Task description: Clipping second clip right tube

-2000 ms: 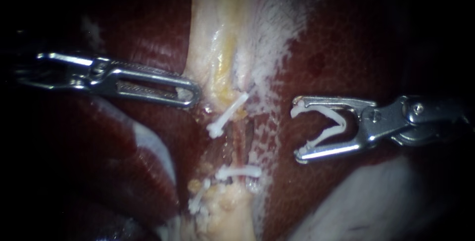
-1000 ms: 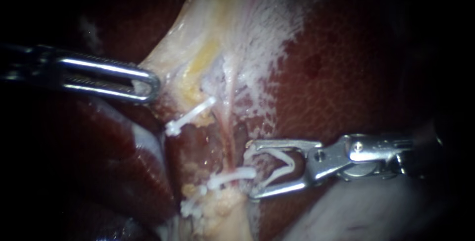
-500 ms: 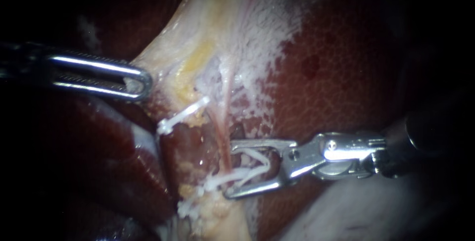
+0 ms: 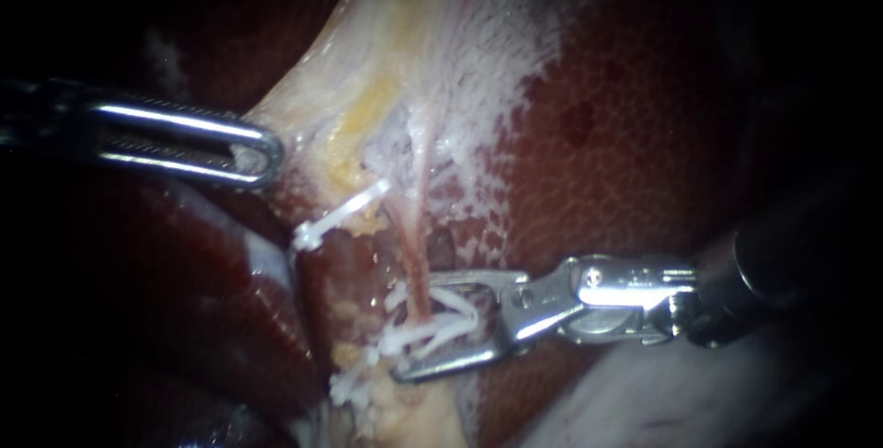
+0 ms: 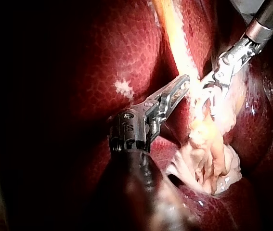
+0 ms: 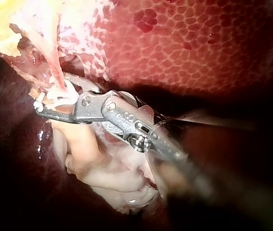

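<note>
A thin pinkish tube, the right tube (image 4: 416, 255), runs down from the pale gallbladder tissue (image 4: 395, 34). My right instrument (image 4: 405, 324) comes in from the right. Its spread jaws hold a white clip (image 4: 457, 302) whose two legs straddle this tube, just above a closed white clip (image 4: 440, 326) on it. My left instrument (image 4: 256, 152) is shut on the edge of the pale tissue and holds it stretched to the left. In the right wrist view the right instrument's jaws (image 6: 47, 103) sit around the tube (image 6: 54, 62). The left wrist view shows both instruments (image 5: 183, 85) (image 5: 212, 83) at the pale stalk.
Another white clip (image 4: 337, 217) lies slanted across the left tube higher up, and one more (image 4: 354, 384) sits low on the yellowish stump. Dark red liver (image 4: 644, 135) surrounds the stalk on both sides. A pale fold (image 4: 662, 402) lies under the right shaft.
My right instrument has moved left and down until its clip straddles the right tube. The left instrument pulled the pale tissue leftward earlier and has held still over the last half second.
</note>
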You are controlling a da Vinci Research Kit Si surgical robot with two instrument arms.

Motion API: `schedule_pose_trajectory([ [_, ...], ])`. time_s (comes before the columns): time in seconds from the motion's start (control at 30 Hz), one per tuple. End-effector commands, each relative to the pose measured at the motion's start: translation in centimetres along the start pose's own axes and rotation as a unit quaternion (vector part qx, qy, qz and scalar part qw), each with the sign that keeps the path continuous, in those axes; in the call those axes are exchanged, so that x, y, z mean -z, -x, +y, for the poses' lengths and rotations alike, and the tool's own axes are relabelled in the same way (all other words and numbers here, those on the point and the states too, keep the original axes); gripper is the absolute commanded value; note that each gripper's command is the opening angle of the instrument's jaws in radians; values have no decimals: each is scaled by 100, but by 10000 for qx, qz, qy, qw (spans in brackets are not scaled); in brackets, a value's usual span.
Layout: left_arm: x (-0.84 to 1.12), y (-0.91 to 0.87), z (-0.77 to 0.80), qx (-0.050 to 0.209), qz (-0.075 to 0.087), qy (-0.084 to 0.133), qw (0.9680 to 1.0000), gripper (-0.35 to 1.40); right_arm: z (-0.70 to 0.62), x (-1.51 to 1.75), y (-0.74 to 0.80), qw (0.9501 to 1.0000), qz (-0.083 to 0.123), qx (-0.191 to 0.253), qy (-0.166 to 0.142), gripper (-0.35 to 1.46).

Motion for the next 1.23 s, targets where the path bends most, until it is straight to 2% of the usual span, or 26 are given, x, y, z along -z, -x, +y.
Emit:
schedule_pose_trajectory([
  [0.03,0,0,0,2,0,2,10000,-18,-1,0,0,10000,1,-36,0,51],
  [0.27,-2,-1,0,1,-2,7,10000,-18,0,1,0,9998,4,-182,-1,39],
  [0.3,-2,-1,0,0,-3,8,10000,-18,0,1,0,9998,4,-211,-3,32],
  [0.37,-2,-1,0,0,-3,8,10000,-18,0,3,1,9996,3,-268,-11,2],
  [0.4,-2,-1,0,0,-3,8,10000,-18,0,4,2,9996,3,-268,-11,-7],
  [0.6,-3,-1,0,0,-4,10,10000,-18,6,8,4,9990,-9,-444,-11,-33],
  [1.23,-7,-1,2,-2,-7,16,10000,-18,5,9,9,9984,-16,-571,-26,-35],
])
